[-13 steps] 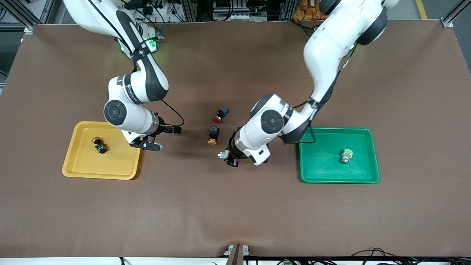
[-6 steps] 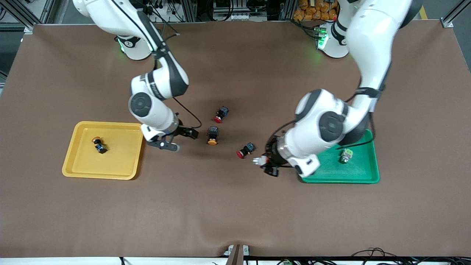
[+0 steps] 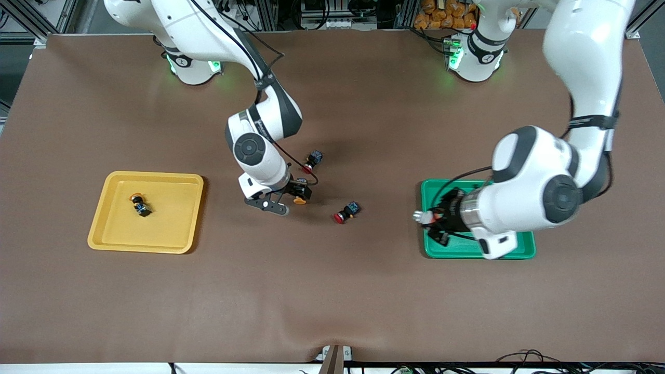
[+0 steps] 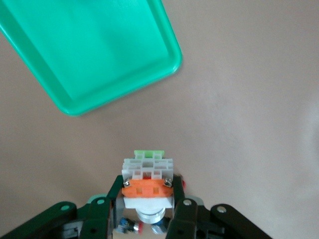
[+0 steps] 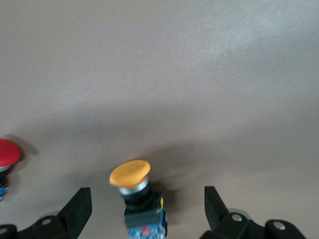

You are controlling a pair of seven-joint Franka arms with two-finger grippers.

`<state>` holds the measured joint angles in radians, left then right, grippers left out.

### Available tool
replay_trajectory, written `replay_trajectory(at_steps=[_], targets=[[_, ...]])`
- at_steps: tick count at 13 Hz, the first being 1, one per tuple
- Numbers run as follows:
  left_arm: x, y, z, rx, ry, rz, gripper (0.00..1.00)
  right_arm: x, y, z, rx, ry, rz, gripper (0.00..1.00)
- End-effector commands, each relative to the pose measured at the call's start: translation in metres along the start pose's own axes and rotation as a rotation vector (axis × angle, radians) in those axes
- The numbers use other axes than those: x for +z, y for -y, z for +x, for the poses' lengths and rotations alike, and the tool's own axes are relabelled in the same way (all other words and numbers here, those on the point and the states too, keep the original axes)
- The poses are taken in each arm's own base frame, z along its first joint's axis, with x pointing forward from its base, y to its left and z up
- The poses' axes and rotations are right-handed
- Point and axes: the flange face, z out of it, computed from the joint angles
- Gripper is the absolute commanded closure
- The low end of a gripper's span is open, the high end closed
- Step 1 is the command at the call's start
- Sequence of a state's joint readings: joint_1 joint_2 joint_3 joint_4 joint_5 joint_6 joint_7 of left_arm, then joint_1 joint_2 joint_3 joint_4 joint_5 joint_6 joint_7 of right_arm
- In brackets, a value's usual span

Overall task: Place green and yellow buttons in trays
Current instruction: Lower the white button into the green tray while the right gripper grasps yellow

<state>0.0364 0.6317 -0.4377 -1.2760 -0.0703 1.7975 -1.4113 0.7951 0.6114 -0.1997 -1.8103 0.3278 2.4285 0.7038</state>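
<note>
Both arms have been travelling: the right gripper [image 3: 283,201] has left the yellow tray [image 3: 111,236] and is now hanging over the yellow button [image 3: 298,199] in the middle of the table, while the left gripper [image 3: 435,223] has swung away from the centre and is now sitting near the green tray [image 3: 429,251], at the edge toward the right arm's end.

Seen from the right wrist, the right gripper's fingers [image 5: 79,211] are spread wide on either side of the yellow button [image 5: 135,191], touching nothing. That button is lying on the brown table [image 3: 332,291] with its cap pointing toward the front camera.

From the left wrist, the left gripper [image 4: 147,211] is clamping the green button [image 4: 147,180], a white-grey body with a pale green end, with the green tray [image 4: 84,59] off to one side.

A second yellow button [image 3: 139,203] is lying in the yellow tray. Two red buttons are staying put: one [image 3: 311,161] farther from the front camera than the right gripper, another [image 3: 346,212] between the two grippers.
</note>
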Motion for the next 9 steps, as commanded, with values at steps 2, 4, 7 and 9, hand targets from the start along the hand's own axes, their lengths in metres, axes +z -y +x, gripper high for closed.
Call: replay_trajectory(at_steps=[2,4,7,9], targets=[[0.013,0.030,0.058,0.089,-0.005,0.049,1.00,0.039,0.019,-0.018,0.034,-0.059,0.002,0.22],[0.031,0.043,0.088,0.105,-0.028,0.035,1.00,0.037,0.019,-0.020,0.026,-0.052,-0.003,0.63],[0.054,0.054,0.107,0.098,-0.017,0.051,1.00,0.030,0.013,-0.014,0.036,-0.037,-0.016,1.00],[0.073,0.058,0.108,0.117,-0.017,0.049,1.00,0.006,0.001,-0.005,0.003,0.018,-0.062,1.00]])
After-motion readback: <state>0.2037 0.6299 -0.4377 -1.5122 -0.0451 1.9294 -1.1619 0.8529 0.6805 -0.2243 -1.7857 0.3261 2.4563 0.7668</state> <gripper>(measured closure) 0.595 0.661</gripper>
